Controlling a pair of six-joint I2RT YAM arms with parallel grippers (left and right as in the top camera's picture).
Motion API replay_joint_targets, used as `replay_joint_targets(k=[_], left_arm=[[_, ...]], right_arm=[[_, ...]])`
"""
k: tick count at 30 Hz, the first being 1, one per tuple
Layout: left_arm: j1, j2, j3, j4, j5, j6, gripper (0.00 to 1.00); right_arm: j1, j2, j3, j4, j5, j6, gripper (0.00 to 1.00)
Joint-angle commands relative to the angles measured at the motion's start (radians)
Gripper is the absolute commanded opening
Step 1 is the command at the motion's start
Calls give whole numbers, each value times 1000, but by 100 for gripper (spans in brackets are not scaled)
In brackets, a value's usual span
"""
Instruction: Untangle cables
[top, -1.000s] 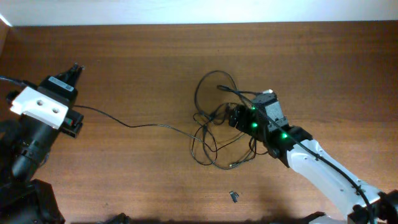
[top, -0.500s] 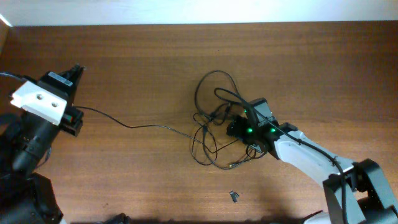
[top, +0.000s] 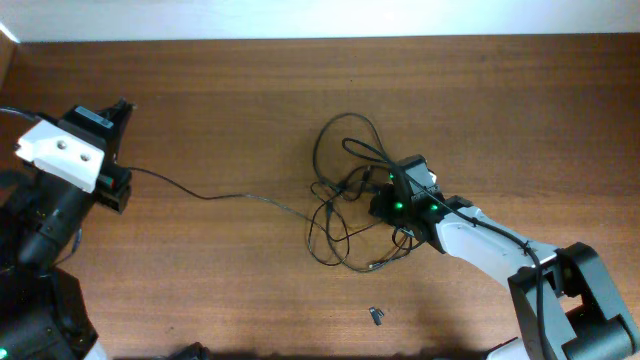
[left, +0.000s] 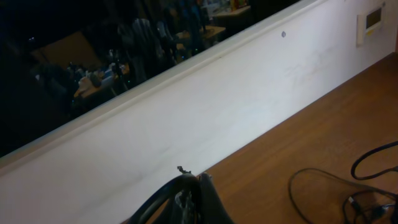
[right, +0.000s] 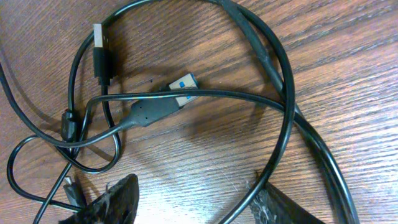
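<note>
- The right gripper (right: 196, 208), jaws apart, hovers low over the tangled cables (right: 287, 118), apparently to straddle a strand beside the blue-tongued USB plug (right: 181, 89).
- The left gripper (left: 193, 190), jaws together, sits far left, probably anchoring one strand.
- They lie mid-way on the wooden table (top: 250, 90): thin, black, looped over each other.

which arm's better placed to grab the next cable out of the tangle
Right. The right gripper hangs open directly above the tangled cables, fingers either side of them. The left gripper is far off to the side, away from the knot.
</note>
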Motion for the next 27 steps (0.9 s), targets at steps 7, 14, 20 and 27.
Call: replay_joint_targets(k=[7, 14, 20, 27], left_arm=[[6, 2, 5, -14, -7, -13, 0], [6, 2, 5, -24, -8, -13, 0], [6, 2, 5, -24, -8, -13, 0], [6, 3, 5, -29, -8, -13, 0]], right_arm=[[-2, 69, 0, 27, 79, 5, 19], [-2, 84, 1, 63, 30, 23, 4], [-2, -68, 1, 56, 12, -6, 4], [-3, -476, 1, 69, 132, -8, 4]])
